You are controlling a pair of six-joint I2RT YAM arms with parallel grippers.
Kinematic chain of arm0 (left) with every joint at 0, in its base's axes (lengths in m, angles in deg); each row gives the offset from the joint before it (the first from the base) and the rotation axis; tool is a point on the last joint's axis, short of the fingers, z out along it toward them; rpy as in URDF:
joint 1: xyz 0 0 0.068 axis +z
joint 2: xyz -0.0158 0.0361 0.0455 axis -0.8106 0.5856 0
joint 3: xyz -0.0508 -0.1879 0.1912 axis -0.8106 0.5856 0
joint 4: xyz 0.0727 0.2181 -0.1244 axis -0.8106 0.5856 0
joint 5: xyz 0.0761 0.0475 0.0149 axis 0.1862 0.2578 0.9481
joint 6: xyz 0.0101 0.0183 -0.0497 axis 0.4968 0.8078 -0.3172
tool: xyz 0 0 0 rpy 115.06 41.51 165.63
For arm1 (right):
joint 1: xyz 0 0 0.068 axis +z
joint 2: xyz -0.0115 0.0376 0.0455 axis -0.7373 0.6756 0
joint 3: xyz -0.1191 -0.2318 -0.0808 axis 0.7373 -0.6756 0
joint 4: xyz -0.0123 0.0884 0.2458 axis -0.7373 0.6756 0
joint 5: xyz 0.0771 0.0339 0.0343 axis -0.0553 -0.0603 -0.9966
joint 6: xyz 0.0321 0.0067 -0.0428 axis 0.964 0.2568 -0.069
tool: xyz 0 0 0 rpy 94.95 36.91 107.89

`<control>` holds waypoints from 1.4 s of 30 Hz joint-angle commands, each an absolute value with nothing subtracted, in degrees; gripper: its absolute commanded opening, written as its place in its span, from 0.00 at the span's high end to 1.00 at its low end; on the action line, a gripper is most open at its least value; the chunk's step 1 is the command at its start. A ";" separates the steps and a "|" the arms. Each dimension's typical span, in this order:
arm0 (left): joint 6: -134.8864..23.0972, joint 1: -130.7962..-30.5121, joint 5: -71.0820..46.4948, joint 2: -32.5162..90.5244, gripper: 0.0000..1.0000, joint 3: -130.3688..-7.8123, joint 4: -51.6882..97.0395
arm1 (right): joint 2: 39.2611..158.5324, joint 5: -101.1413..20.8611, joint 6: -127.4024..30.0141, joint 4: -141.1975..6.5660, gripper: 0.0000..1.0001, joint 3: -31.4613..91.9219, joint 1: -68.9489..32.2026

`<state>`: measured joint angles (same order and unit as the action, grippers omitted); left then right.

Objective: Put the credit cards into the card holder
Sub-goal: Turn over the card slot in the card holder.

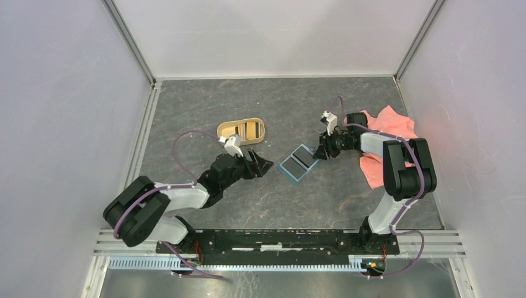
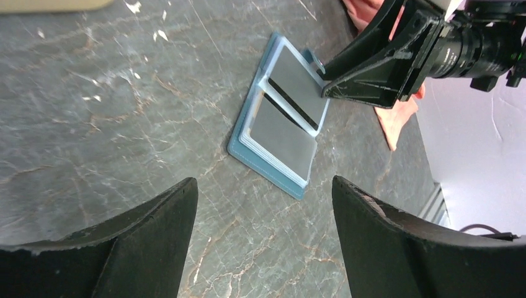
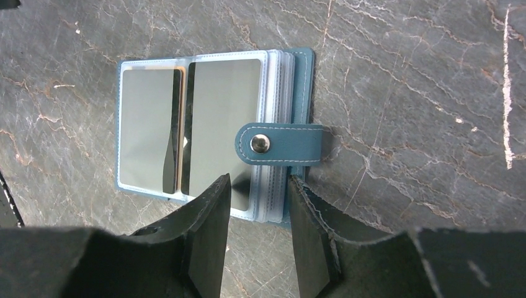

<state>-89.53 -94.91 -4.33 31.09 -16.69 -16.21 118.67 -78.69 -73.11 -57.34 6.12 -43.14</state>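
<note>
Three pale walls (image 1: 273, 31) around grey marbled tabletop (image 1: 310, 198)

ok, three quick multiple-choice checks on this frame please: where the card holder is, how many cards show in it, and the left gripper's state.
1. Where does the card holder lie?
A. in the tan tray
B. on the table, between the left gripper and the right gripper
C. on the pink cloth

2. How many credit cards show in its open pockets?
A. none
B. four
C. two

3. What state is the left gripper in?
A. open, holding nothing
B. shut on a card
C. shut on the tan tray

1 B: the top view shows it open on the table, one gripper at each side.
2 C: the right wrist view shows one card beside another.
3 A: its fingers stand wide apart, nothing between.
</note>
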 commanded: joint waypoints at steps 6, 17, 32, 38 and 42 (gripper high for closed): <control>-96.08 -95.97 -10.21 37.34 0.16 -19.54 -24.95 | 117.40 -80.98 -73.88 -57.67 0.57 7.77 -43.30; -96.25 -97.31 -10.55 41.79 0.16 -23.42 -21.89 | 117.52 -82.82 -74.96 -56.50 0.68 8.30 -43.27; -92.28 -100.54 -7.51 39.35 0.15 -24.94 -19.74 | 117.24 -87.30 -80.67 -53.82 0.76 7.70 -43.02; -85.57 -102.68 -1.47 26.67 0.03 -22.02 -13.84 | 115.09 -90.07 -84.83 -51.39 0.76 7.27 -42.70; -79.96 -103.06 3.21 13.67 0.00 -21.35 -6.06 | 115.36 -90.24 -84.80 -50.73 0.76 8.06 -42.51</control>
<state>-88.91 -102.60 -3.61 24.47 -22.02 -11.45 117.17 -87.68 -82.73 -52.10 6.71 -42.99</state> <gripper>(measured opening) 0.992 0.238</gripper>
